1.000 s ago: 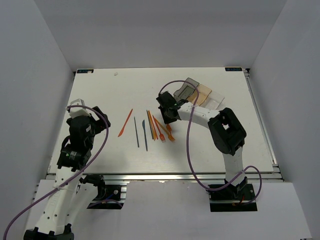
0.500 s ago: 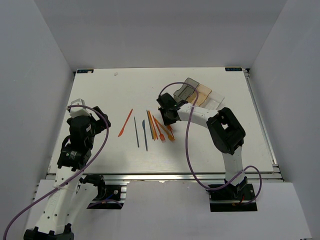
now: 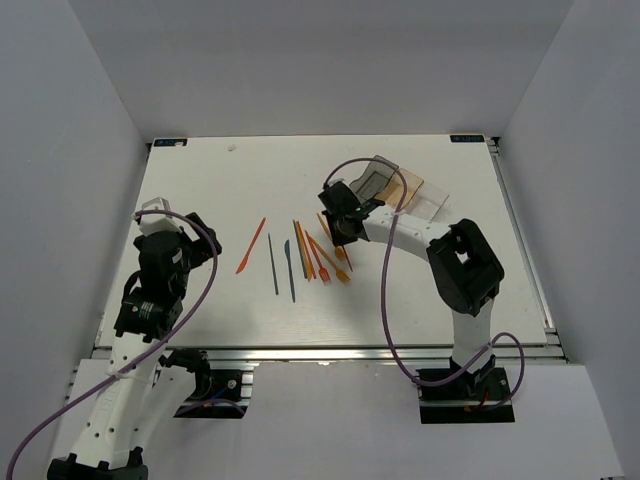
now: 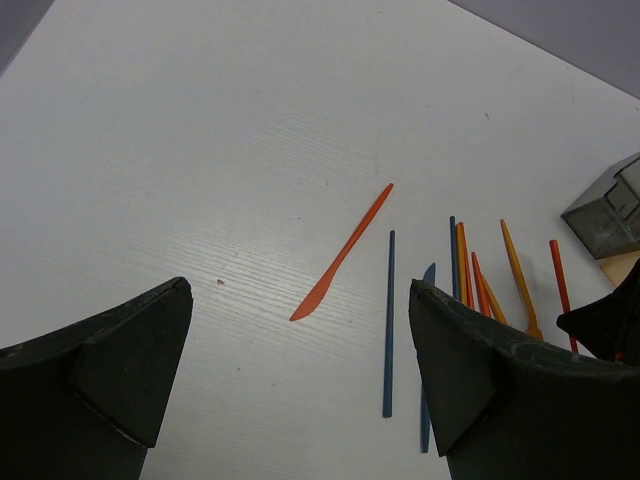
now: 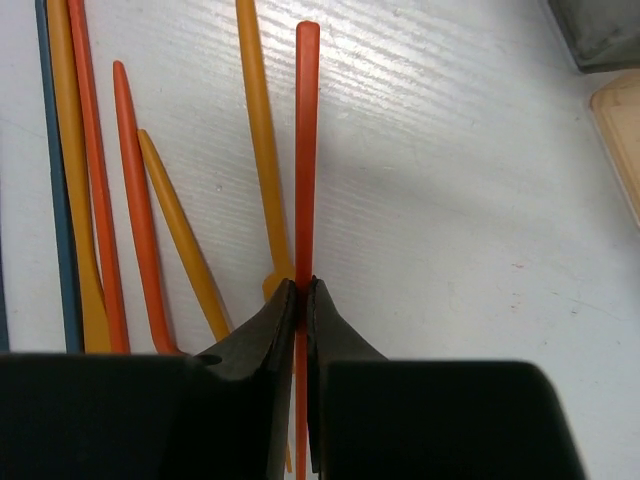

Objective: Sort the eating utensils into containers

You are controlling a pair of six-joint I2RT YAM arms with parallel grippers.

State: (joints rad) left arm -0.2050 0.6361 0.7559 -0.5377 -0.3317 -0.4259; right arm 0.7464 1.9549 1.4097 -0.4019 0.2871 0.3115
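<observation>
My right gripper [image 5: 302, 290] is shut on a thin orange-red stick [image 5: 306, 150] near its middle, low over the table; in the top view the gripper [image 3: 338, 226] is at the right end of the utensil row. Beside the stick lie a yellow-orange fork [image 5: 258, 150], further orange utensils [image 5: 135, 200] and a blue one [image 5: 55, 180]. An orange knife [image 3: 251, 246], a blue stick [image 3: 272, 263] and a blue knife [image 3: 289, 270] lie further left. The smoky grey [image 3: 368, 180], orange [image 3: 402, 188] and clear [image 3: 432, 200] bins stand behind. My left gripper [image 4: 300, 288] is open and empty, above the table left of the orange knife [image 4: 345, 250].
The white table's left edge [image 3: 125, 250] is close to my left arm [image 3: 158, 222]. The right arm's purple cable [image 3: 385, 290] loops over the table's right half. Grey walls enclose the table on three sides.
My right gripper has shifted a little to the right and back, toward the bins, with the orange-red stick in it. The left arm has not moved.
</observation>
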